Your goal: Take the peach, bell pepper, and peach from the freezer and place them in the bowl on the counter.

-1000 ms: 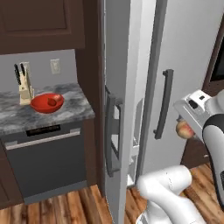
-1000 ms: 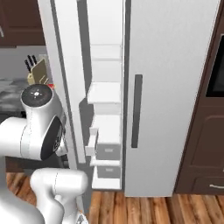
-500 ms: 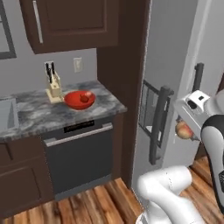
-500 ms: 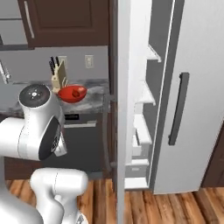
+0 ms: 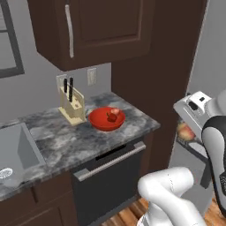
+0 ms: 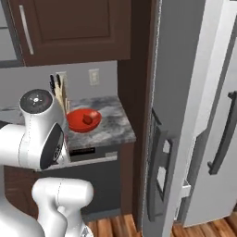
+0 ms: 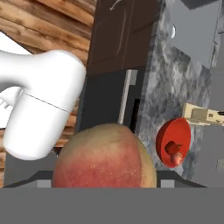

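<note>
My gripper [image 7: 105, 183] is shut on a pinkish-orange peach [image 7: 103, 158] that looms large at the bottom of the hand view. In the left base view the same peach [image 5: 184, 131] hangs under the hand [image 5: 194, 106], right of the counter [image 5: 66, 141] and off its end. The red bowl [image 5: 100, 122] stands on the counter beside the knife block; a dark red bell pepper [image 5: 111, 118] lies in it with a paler round thing against it. From the right I see the bowl [image 6: 76, 121] past my arm. The freezer door [image 6: 159, 139] stands open, edge-on.
A wooden knife block [image 5: 73, 106] stands left of the bowl and a sink [image 5: 15, 150] lies further left. A black dishwasher front [image 5: 110, 176] sits under the counter, and a dark wall cabinet [image 5: 97, 26] hangs above. The wider fridge door [image 6: 222, 115] is at far right.
The whole picture has shifted: the base has swung from the fridge toward the counter, so the bowl now sits nearer the middle. The peach stays in my gripper.
</note>
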Controlling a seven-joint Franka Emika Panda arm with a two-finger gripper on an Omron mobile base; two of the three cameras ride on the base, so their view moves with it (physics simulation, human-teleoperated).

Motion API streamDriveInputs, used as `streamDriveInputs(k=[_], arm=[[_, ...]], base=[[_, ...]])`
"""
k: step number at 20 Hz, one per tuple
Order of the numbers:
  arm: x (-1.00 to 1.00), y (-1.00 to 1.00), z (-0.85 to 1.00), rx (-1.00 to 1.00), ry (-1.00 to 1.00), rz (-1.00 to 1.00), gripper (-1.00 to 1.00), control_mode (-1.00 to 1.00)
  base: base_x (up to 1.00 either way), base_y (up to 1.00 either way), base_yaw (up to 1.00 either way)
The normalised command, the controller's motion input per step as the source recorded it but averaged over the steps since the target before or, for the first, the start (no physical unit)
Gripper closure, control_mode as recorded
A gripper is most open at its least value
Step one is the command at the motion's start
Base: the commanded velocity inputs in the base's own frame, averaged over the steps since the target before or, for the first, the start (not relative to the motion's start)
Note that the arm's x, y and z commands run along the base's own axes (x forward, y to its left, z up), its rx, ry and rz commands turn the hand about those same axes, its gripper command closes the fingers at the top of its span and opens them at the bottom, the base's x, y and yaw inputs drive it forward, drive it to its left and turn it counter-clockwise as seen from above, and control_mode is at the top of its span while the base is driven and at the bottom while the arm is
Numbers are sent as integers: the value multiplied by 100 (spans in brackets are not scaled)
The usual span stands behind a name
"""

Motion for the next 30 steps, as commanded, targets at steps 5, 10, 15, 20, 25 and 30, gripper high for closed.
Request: streamDriveInputs(k=[5, 10, 15, 20, 25, 30], arm=[[0, 0, 0, 0, 0, 0, 100, 100], [0, 0, 0, 0, 0, 0, 100, 100], [0, 0, 0, 0, 0, 0, 100, 100], [0, 0, 0, 0, 0, 0, 100, 100], [48, 19, -18, -3, 8, 6, 100, -100], [67, 13, -70, -9, 4, 1, 100, -100]], base=[[99, 89, -18], [100, 5, 8], [94, -15, 35], [87, 0, 43], [33, 6, 12], [0, 0, 0]])
